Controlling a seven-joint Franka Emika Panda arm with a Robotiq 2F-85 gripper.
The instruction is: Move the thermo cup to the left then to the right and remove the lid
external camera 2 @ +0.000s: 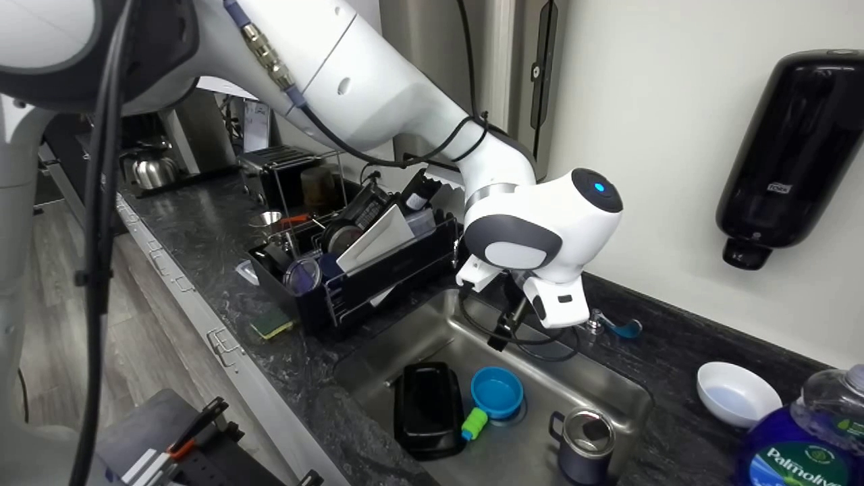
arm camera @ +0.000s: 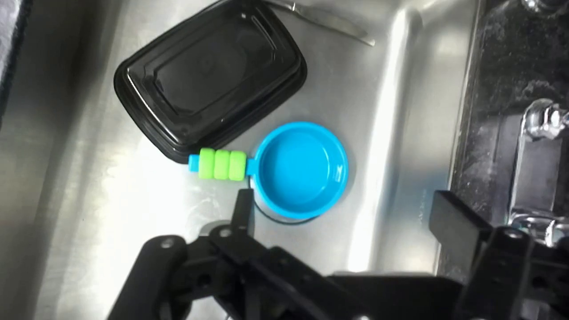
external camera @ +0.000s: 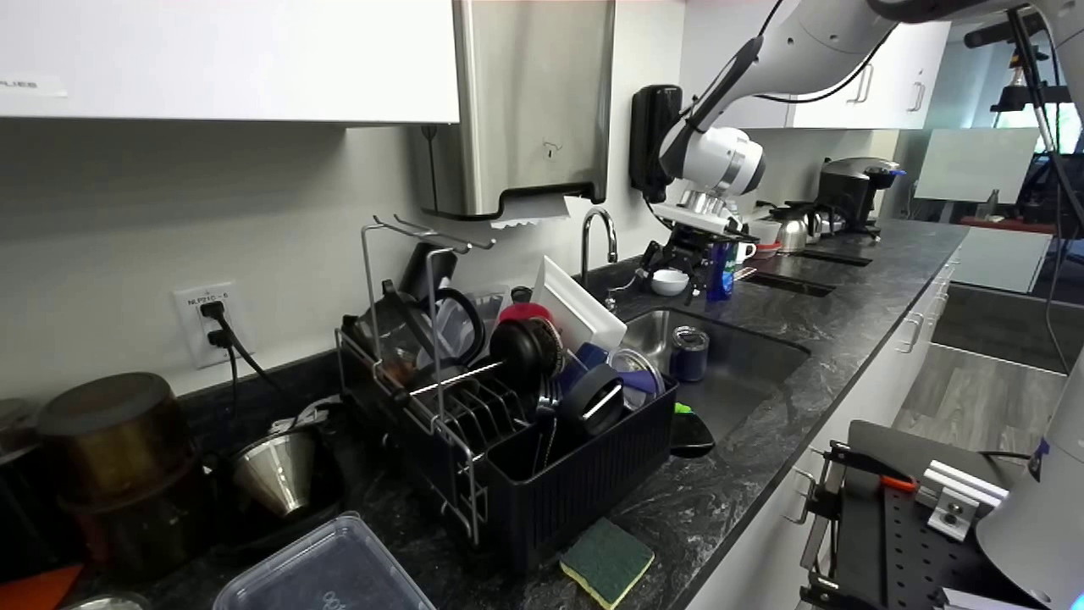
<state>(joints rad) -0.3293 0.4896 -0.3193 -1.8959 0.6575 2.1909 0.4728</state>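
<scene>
Dark marbled stone tops the bench (external camera: 910, 254), which runs along a white wall (external camera: 288, 212); its front edge drops to white cabinets (external camera: 868, 407), and a raised strip (external camera 2: 675, 322) closes the back. Let into it is a steel sink (external camera 2: 513, 452). Just beside one end of the sink stands the loaded dish rack (external camera: 584, 474); past the opposite end are a white bowl (external camera 2: 738, 395) and a soap bottle (external camera 2: 796, 459). The thermo cup (external camera 2: 584, 455) stands upright on the sink floor, clear lid (external camera 2: 589, 432) on, near the end by the soap bottle, its handle pointing away from that bottle; whether it touches the sink wall I cannot tell. A stretch of steel lies between it and a blue cup (external camera 2: 497, 391) with a green handle (arm camera: 222, 164). Towards the rack and the front edge, a black container (arm camera: 209, 66) takes up the floor, a knife (arm camera: 331, 21) near it. Above the sink hangs the claw (arm camera: 349, 211), fingers (arm camera: 242, 209) wide apart: in the wrist view one shows over steel beside the blue cup, the other against the rear rim (arm camera: 463, 115).
</scene>
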